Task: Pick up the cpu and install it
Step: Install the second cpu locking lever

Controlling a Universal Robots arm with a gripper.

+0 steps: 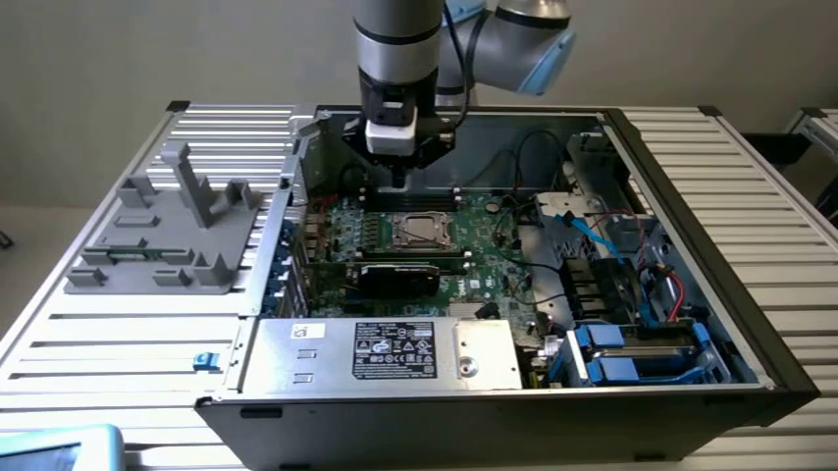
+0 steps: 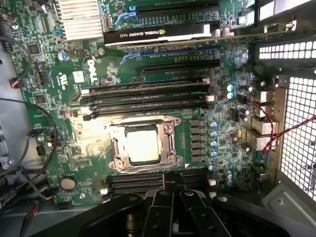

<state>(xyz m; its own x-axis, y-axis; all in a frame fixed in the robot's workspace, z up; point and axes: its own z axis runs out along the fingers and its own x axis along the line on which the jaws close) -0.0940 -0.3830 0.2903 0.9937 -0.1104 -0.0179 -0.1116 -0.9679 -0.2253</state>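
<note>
Sitting in the motherboard socket, the cpu (image 2: 143,144) lies apart from the pressed-together, empty end effector (image 2: 173,195).

A: Exterior view. Even, diffuse room light falls on the pale slatted metal table (image 1: 118,334); inside the open black computer case (image 1: 733,324) the green motherboard (image 1: 504,250) lies in soft shade.

B: Wrist view. A strong warm glare washes out the shiny silver square chip (image 2: 143,145); the board's corners darken, and the near black gripper (image 2: 168,197) appears soft-focused.

Graphics card (image 1: 399,277) beside socket (image 1: 419,232); grey fixture (image 1: 177,231) outside case.
</note>
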